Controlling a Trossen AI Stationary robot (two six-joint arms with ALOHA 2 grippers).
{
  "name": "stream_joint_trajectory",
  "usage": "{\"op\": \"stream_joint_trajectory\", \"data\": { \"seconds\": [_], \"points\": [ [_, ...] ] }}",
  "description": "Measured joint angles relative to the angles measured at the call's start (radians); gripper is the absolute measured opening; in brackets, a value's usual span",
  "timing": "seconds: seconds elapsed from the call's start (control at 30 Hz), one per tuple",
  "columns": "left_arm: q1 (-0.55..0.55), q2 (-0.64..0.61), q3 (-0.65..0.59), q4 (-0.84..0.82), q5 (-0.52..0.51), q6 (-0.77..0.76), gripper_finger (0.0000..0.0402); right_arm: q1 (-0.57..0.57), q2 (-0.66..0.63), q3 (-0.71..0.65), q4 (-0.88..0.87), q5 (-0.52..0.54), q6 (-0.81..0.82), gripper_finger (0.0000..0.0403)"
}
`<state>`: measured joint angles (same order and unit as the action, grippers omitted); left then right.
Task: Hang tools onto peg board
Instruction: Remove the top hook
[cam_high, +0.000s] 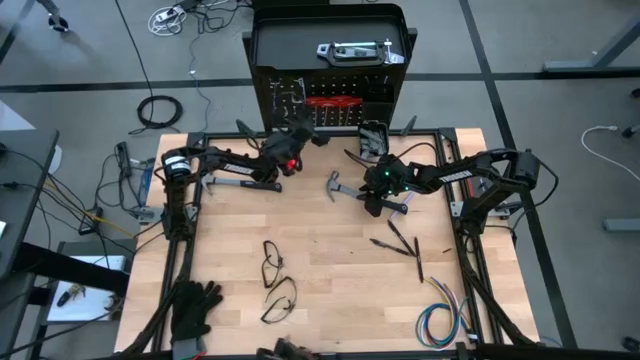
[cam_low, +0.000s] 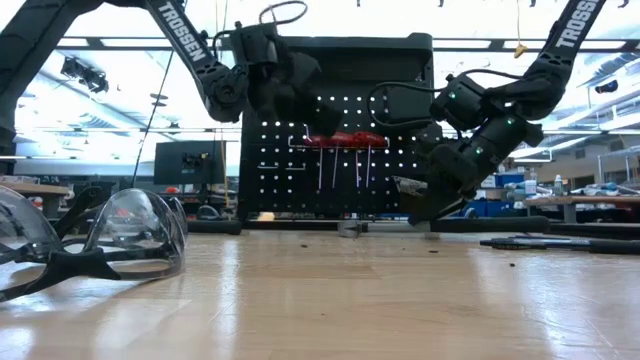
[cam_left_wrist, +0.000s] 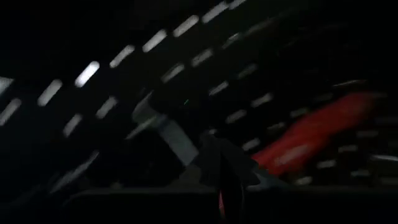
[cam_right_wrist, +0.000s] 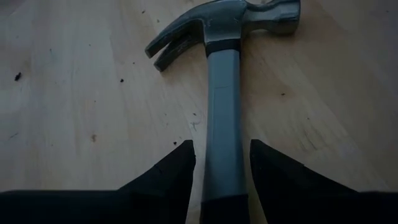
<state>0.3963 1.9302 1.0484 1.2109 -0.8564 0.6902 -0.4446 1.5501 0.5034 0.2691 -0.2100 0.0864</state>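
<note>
The black peg board (cam_high: 330, 90) stands upright at the table's far edge, with red-handled tools (cam_low: 345, 140) hanging on it. A steel hammer (cam_high: 340, 186) lies flat on the table, and its shaft (cam_right_wrist: 222, 124) runs between my right gripper's fingers. My right gripper (cam_right_wrist: 221, 163) is low over the table and open, one finger on each side of the shaft with a narrow gap on each side. My left gripper (cam_high: 297, 138) is raised close in front of the board's left half. In its dark, blurred wrist view a silver bar (cam_left_wrist: 168, 134) shows before the board's holes.
A second hammer (cam_high: 225, 183) lies at the far left of the table. Two pairs of safety glasses (cam_high: 275, 268) lie mid-table, and one of them (cam_low: 120, 240) looms large in the low view. Black gloves (cam_high: 195, 308) lie near left, dark slim tools (cam_high: 402, 243) at right, and coloured wires (cam_high: 440, 322) near right.
</note>
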Motion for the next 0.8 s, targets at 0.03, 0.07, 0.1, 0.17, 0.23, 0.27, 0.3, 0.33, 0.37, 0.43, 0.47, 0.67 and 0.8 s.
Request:
{"op": "stream_joint_trajectory", "data": {
  "seconds": [0.03, 0.07, 0.1, 0.17, 0.23, 0.27, 0.3, 0.33, 0.37, 0.43, 0.47, 0.67, 0.8],
  "points": [
    [0.002, -0.006, 0.006, -0.034, -0.018, -0.014, 0.0001, 0.000, 0.000, 0.000, 0.002, 0.000, 0.000, 0.0164],
    [0.003, -0.012, 0.012, -0.078, -0.012, -0.018, 0.0002, 0.000, 0.000, 0.000, 0.006, 0.000, 0.000, 0.0164],
    [0.000, -0.013, 0.027, -0.117, 0.010, -0.021, 0.0006, 0.000, 0.000, 0.000, 0.010, -0.001, 0.000, 0.0165],
    [-0.011, -0.013, 0.070, -0.192, 0.043, -0.047, 0.0018, 0.000, 0.000, 0.000, 0.019, -0.001, 0.000, 0.0165],
    [-0.014, -0.014, 0.113, -0.286, 0.057, -0.106, 0.0037, 0.000, 0.000, 0.000, 0.023, -0.001, 0.000, 0.0165],
    [-0.010, -0.014, 0.131, -0.331, 0.061, -0.143, 0.0048, 0.000, 0.000, 0.000, 0.022, -0.001, 0.000, 0.0165],
    [-0.003, -0.015, 0.145, -0.366, 0.063, -0.183, 0.0061, 0.000, 0.000, 0.000, 0.021, -0.004, 0.000, 0.0165],
    [0.004, -0.014, 0.157, -0.385, 0.063, -0.216, 0.0074, 0.000, 0.000, 0.000, 0.020, -0.012, 0.000, 0.0165],
    [0.009, -0.014, 0.165, -0.396, 0.064, -0.248, 0.0087, 0.000, 0.000, 0.000, 0.020, -0.020, 0.000, 0.0165],
    [0.017, -0.015, 0.174, -0.399, 0.065, -0.297, 0.0114, 0.000, 0.000, 0.000, 0.020, -0.028, 0.001, 0.0165],
    [0.017, -0.015, 0.174, -0.400, 0.065, -0.312, 0.0126, 0.001, 0.000, 0.000, 0.020, -0.033, 0.001, 0.0165],
    [0.024, -0.015, 0.174, -0.398, 0.060, -0.401, 0.0166, 0.020, 0.000, 0.000, 0.015, -0.043, 0.000, 0.0165],
    [0.015, -0.015, 0.174, -0.403, -0.024, -0.414, 0.0169, 0.031, 0.000, 0.000, 0.016, -0.046, 0.000, 0.0165]
  ]
}}
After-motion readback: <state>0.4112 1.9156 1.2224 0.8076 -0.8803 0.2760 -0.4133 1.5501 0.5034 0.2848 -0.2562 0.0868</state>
